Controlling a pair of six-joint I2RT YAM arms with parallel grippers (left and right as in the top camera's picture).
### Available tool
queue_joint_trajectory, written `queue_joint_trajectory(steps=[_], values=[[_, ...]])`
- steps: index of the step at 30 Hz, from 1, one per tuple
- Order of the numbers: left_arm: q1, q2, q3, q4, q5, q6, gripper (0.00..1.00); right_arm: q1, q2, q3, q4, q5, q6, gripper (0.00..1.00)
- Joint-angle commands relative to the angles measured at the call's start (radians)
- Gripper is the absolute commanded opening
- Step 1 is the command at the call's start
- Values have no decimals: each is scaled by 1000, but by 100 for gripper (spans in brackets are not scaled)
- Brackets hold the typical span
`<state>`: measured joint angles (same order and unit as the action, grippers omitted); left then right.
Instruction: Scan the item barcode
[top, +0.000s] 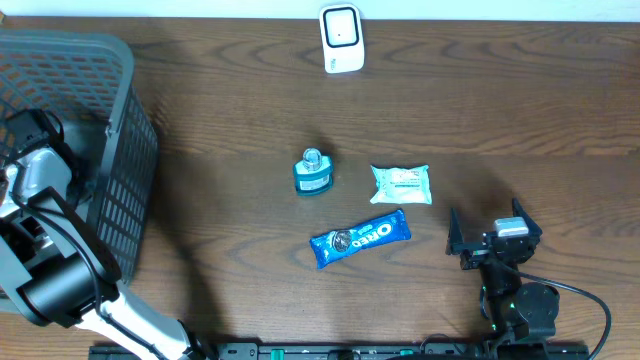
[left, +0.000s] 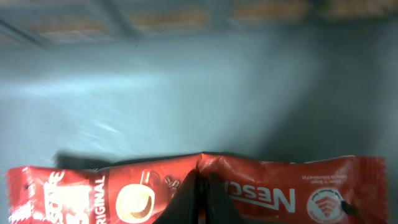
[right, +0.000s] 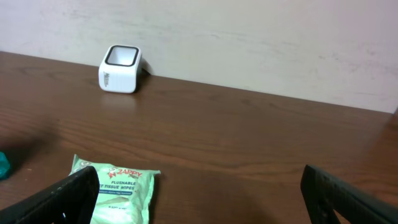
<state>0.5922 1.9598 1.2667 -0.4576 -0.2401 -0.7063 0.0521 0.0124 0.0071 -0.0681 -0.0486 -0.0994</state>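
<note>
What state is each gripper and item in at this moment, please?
left gripper: shut on the Nescafe sachet, down in the basket.
right gripper: open, holding nothing.
Oreo pack: lying flat on the table.
wipes pack: lying flat on the table.
teal bottle: apparently standing upright.
scanner: standing at the table's far edge.

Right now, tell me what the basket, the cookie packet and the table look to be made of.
Basket: dark matte plastic, likely; moulded grid walls. Cookie packet: glossy blue film, crimped ends. Table: wood or wood-look laminate; grain lines show.
</note>
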Motion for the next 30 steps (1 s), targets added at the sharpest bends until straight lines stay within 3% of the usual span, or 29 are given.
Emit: queue_joint_trajectory(steps=[1, 3, 6, 8, 10, 13, 19, 23, 30], values=[[-35, 104, -68, -48, 357, -62, 7, 8, -5, -2, -4, 6, -14, 99], [-35, 103, -68, -71, 365, -62, 10, 8, -5, -2, -4, 6, -14, 99], [-35, 101, -68, -102, 394, -49, 47, 8, -5, -2, -4, 6, -14, 99], [-35, 92, -68, -114, 416, -24, 77, 8, -5, -2, -4, 6, -14, 99], [-37, 74, -68, -122, 412, -2, 95, 8, -5, -2, -4, 6, -14, 99], [-39, 6, -67, -121, 389, 83, 100, 8, -5, -2, -4, 6, -14, 99], [-39, -64, -64, -124, 233, 235, 98, 8, -5, -2, -4, 6, -14, 99], [-39, -64, -64, -122, 227, 351, 98, 8, -5, -2, -4, 6, -14, 99], [-38, -63, -66, -118, 145, 362, 98, 8, -5, -2, -4, 6, -14, 99]])
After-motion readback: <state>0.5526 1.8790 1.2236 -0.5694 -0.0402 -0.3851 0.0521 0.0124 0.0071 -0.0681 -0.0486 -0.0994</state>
